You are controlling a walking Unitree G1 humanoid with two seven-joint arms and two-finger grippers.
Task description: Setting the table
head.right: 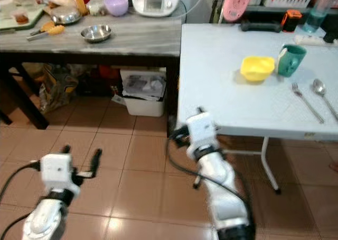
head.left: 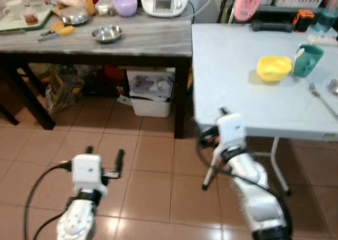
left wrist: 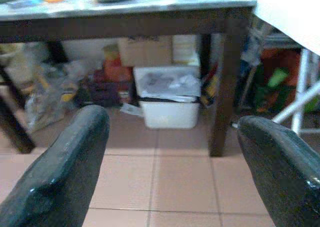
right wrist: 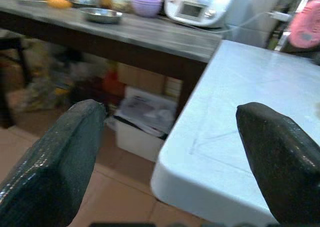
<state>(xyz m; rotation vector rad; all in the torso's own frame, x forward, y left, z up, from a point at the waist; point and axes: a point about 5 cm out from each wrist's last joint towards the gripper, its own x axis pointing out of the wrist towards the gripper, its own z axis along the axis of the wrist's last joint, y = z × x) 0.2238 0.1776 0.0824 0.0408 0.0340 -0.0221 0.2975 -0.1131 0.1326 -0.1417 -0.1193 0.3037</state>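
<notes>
The white table point(head.left: 232, 86) carries a yellow bowl point(head.left: 273, 68), teal mug point(head.left: 307, 60), fork point(head.right: 307, 103) and spoon point(head.right: 321, 91). Right gripper point(right wrist: 172, 152) at its corner and left gripper point(left wrist: 172, 164) over the tiled floor point(head.left: 153, 166) both have fingers spread, holding nothing.

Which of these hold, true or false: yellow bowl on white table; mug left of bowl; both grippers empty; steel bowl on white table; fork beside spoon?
1. The yellow bowl sits on the white table. True.
2. The green mug stands to the bowl's left. False: to its right.
3. The left gripper and right gripper are open and empty. True.
4. The steel bowl is on the white table. False: it is on the grey table.
5. The fork lies beside the spoon. True.
</notes>
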